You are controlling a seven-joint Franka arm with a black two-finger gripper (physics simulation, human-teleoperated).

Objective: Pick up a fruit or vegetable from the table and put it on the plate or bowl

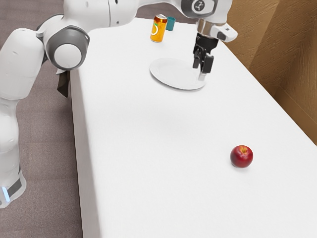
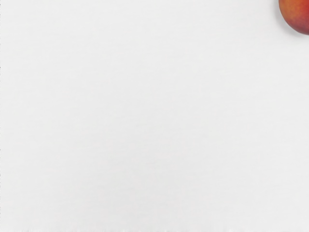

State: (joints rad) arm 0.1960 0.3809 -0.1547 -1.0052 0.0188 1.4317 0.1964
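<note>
The apple (image 1: 241,156) sits on the white worktop (image 1: 148,148) at the lower right of the frame, well apart from the plate (image 1: 171,73) at upper centre. Beside the plate hangs the gripper (image 1: 202,72), its fingers spread and holding nothing. The apple is probably firm, smooth, fairly light and apt to roll, so grip it across its widest middle.

Side overview; wrist close above table (image 1: 148,148)
</note>
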